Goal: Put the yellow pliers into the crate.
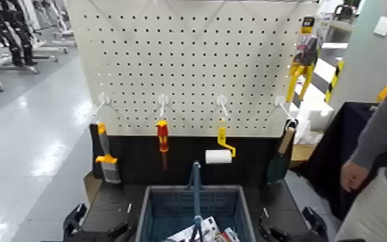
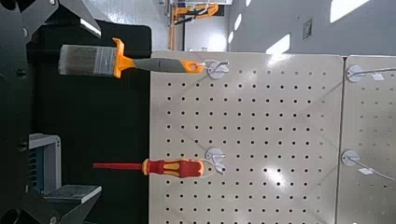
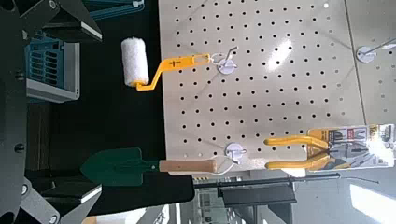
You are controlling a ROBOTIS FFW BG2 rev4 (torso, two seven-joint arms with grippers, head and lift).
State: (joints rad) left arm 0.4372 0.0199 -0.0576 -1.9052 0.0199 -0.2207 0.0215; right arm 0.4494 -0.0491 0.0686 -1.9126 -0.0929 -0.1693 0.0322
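at two o'clock, high on the pegboard (image 1: 189, 71), hang the yellow pliers (image 1: 305, 59). right gripper (image 1: 290, 224), five o'clock, empty, spread; left gripper (image 1: 99, 225), seven, likewise. best: lift right, grasp squarely, ease off hook before swinging towards crate (image 1: 225, 188), six o'clock.

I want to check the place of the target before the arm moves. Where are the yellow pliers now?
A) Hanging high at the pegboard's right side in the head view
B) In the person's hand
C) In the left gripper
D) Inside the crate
A: the yellow pliers hang there on their card, above the green trowel.
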